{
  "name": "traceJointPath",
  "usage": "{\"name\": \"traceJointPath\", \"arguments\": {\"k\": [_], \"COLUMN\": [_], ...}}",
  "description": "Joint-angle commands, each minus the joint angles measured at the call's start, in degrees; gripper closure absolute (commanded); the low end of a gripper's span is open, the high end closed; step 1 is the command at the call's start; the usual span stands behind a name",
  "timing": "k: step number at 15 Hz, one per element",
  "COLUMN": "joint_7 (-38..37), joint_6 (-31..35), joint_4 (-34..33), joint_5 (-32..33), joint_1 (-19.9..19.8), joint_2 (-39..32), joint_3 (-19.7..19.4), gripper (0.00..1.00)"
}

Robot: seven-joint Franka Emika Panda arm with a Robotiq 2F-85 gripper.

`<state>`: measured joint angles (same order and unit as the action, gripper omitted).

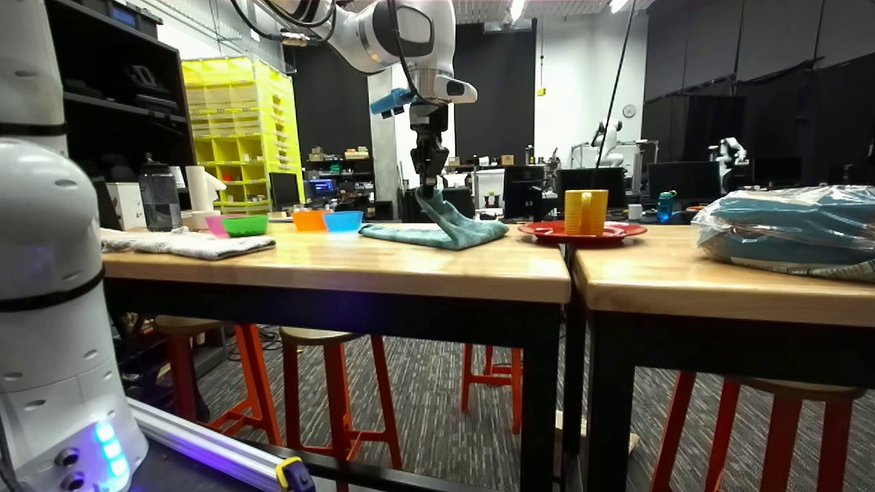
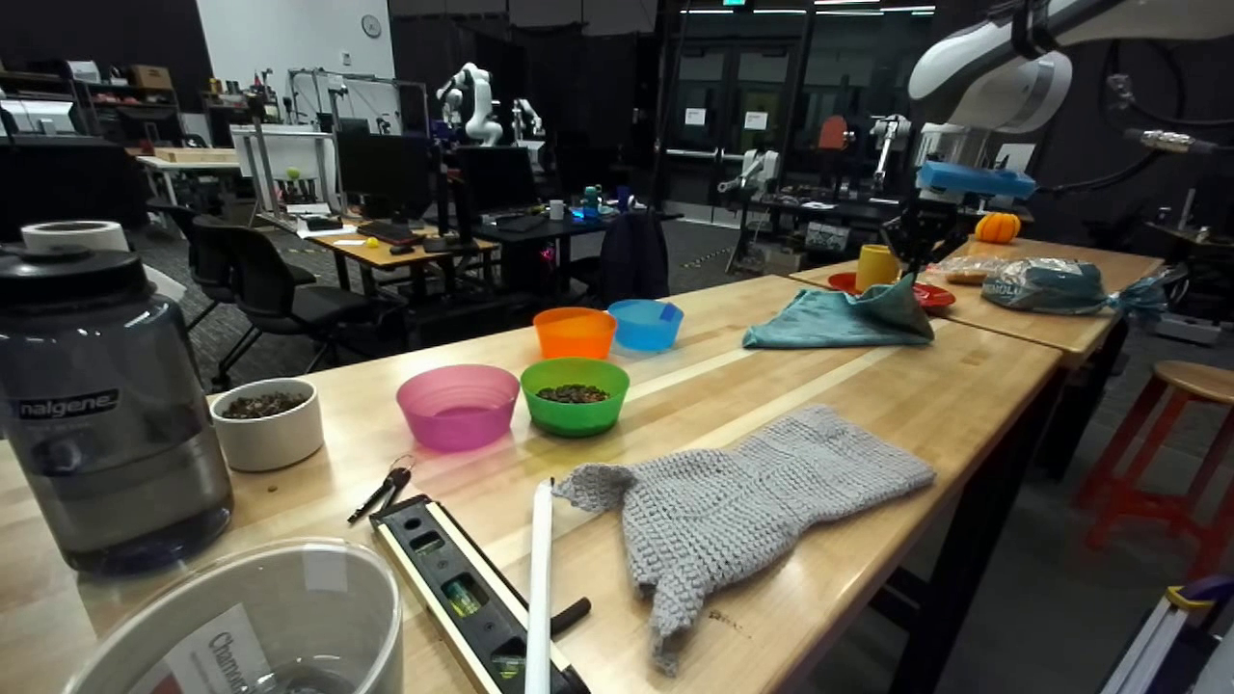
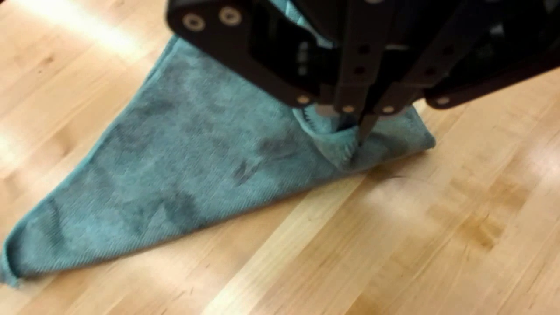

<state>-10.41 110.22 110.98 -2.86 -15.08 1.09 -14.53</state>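
A teal cloth lies folded on the wooden table and shows in both exterior views (image 1: pixel 458 234) (image 2: pixel 819 323). My gripper (image 1: pixel 428 186) points down over the cloth and is shut on a raised part of it. That part rises in a peak from the table to the fingertips, and the rest lies flat. The gripper also shows in an exterior view (image 2: pixel 912 270), where the peak stands close in front of the red plate. In the wrist view, the closed fingers (image 3: pixel 362 124) pinch the cloth (image 3: pixel 175 153) near its right end. The exact grip point is partly hidden by the fingers.
A red plate (image 1: pixel 540 232) with a yellow mug (image 1: pixel 585 212) stands beside the cloth at the table gap. Orange (image 2: pixel 575 333), blue (image 2: pixel 646 326), pink (image 2: pixel 458 410) and green (image 2: pixel 576 397) bowls, a grey knitted cloth (image 2: pixel 771 492) and a bottle (image 2: pixel 106 414) stand further along. A plastic-wrapped package (image 1: pixel 793 232) lies beyond.
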Motion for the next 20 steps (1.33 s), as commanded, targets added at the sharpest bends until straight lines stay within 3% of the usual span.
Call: {"name": "traceJointPath", "arguments": {"k": [1, 20], "joint_7": [1.61, 3.68], "joint_6": [2.4, 11.12], "joint_4": [4.55, 10.02], "joint_5": [1.96, 1.85], "joint_1": [1.81, 8.38], "joint_2": [4.06, 6.95], "joint_3": [1.74, 8.8], "gripper": [1.0, 1.0]}}
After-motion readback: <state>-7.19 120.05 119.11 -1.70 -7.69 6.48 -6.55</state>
